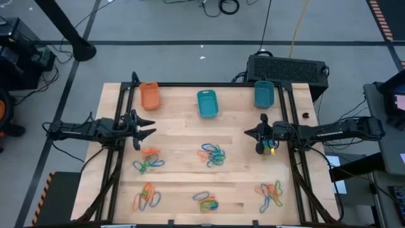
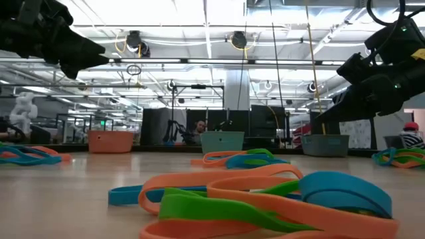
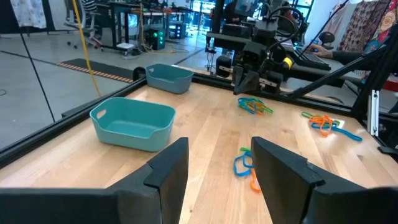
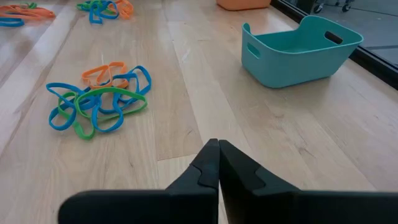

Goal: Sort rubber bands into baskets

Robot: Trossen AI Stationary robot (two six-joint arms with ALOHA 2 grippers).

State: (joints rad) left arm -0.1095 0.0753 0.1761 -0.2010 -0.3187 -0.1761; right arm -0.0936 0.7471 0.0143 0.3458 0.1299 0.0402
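The right gripper point(image 1: 261, 134), jaws clenched on nothing visible, is hovering nearest the middle rubber bands point(image 1: 213, 154), lying toward its eight o'clock.

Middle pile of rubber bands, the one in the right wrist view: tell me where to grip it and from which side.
Probably the green loop arching over the pile of rubber bands: come straight down, fingers astride one strand. The right gripper is shut and must open first.
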